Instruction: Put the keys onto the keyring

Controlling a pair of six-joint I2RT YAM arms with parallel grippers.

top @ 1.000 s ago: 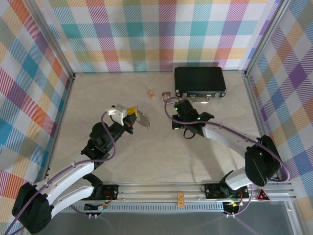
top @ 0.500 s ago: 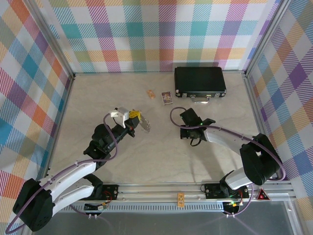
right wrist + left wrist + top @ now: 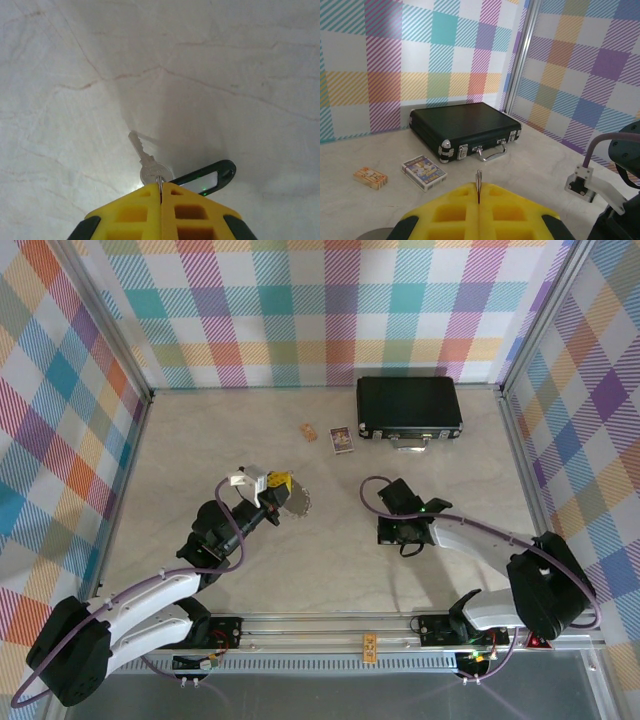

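Mid-table, walls [image 3: 330, 310] distant — pincer [image 3: 161, 190] seemingly gripping key [image 3: 143, 156]

Shiny metal key [image 3: 145, 161], seemingly plastic tag [image 3: 206, 180], matt table [image 3: 75, 75].

From my station I see three walls [image 3: 330, 310] covered in striped plaid of pink, teal, orange, purple and white, closing the table's far, left and right edges. An aluminium post [image 3: 524, 55] stands at the far right corner. The tabletop [image 3: 330, 560] is pale beige, marbled with thin reddish veins, under even, soft light. A ribbed aluminium rail [image 3: 330, 624] lines the near edge.
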